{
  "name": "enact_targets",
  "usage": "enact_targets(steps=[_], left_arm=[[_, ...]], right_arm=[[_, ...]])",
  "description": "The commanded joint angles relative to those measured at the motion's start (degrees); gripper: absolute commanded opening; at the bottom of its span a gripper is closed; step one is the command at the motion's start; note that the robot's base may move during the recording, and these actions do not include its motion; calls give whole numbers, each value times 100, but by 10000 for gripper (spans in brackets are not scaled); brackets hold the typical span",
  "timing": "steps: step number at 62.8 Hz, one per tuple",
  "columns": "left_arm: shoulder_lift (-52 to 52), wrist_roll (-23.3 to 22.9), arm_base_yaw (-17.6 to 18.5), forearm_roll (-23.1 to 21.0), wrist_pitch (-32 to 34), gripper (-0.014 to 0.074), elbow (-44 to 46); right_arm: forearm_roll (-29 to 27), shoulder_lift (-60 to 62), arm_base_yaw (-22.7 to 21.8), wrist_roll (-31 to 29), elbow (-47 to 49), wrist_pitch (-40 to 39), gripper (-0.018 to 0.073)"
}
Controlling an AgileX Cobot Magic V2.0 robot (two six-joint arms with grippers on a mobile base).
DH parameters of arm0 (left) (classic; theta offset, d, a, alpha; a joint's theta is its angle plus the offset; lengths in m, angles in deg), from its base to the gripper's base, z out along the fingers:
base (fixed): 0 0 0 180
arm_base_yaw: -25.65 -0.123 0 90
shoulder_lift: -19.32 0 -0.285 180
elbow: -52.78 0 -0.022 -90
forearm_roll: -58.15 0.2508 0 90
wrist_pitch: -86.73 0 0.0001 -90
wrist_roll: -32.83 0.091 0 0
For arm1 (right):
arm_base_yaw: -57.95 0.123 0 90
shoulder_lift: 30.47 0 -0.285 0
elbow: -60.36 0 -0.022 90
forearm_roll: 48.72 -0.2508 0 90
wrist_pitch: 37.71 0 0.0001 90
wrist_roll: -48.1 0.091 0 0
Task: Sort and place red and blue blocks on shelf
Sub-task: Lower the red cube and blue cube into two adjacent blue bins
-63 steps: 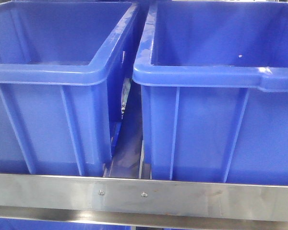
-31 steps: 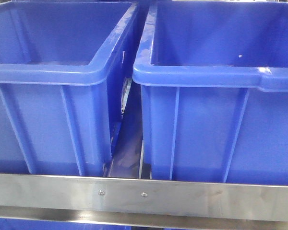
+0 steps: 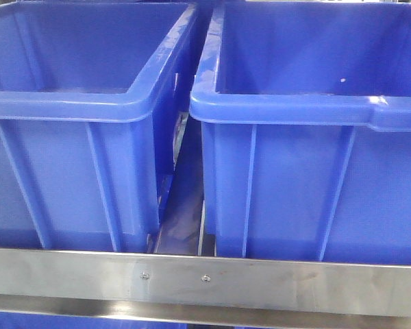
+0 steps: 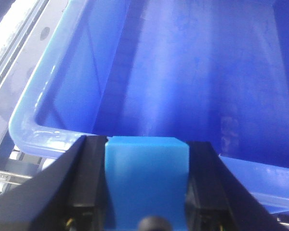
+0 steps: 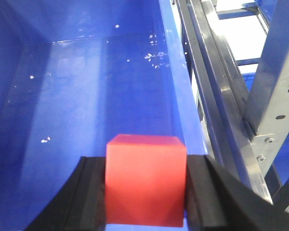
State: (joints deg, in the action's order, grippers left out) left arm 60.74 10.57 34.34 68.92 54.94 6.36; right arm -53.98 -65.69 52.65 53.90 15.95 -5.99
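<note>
Left arm: the left gripper (image 4: 147, 142) is poised over the near rim of a large dark-blue plastic crate (image 4: 192, 77), pointing into its interior. Its black fingers (image 4: 89, 173) are clamped on either side of the small light-blue matte cube (image 4: 147, 183), which sits flush between them above the crate's rim.

Right arm: the right gripper (image 5: 145, 161) is held over the inside of a dark-blue plastic crate (image 5: 86, 86). Its black fingers (image 5: 92, 192) are closed against both sides of the small bright-red matte cube (image 5: 145, 185), which hangs clear of the crate floor.

Surroundings: the front view shows two dark-blue crates, one left (image 3: 68, 171) and one right (image 3: 308, 185), side by side with a narrow gap between, standing behind the flat stainless-steel front rail of the shelf (image 3: 294, 281). Two small screws (image 3: 144, 275) are set in that rail. Steel racking members (image 5: 216, 96) and a perforated upright (image 5: 274, 82) run just beside the crate's right wall in the right wrist view. White specks (image 5: 154, 55) dot that crate's wall.

Limits: neither arm nor cube appears in the front view. Both grippers are cut off at the lower frame edge. Matching each wrist-view crate to the front-view pair cannot be confirmed. The left edge of the left wrist view is blurred.
</note>
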Motion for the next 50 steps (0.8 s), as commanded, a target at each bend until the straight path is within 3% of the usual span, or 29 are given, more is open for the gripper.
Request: enact_targets(steps=[1, 50], left_arm=[[16, -41, -7, 38, 437, 124, 179], [16, -41, 5, 38, 459, 124, 179]], right_arm=[[40, -42, -41, -46, 178, -440, 56], [40, -42, -41, -46, 178, -571, 56]])
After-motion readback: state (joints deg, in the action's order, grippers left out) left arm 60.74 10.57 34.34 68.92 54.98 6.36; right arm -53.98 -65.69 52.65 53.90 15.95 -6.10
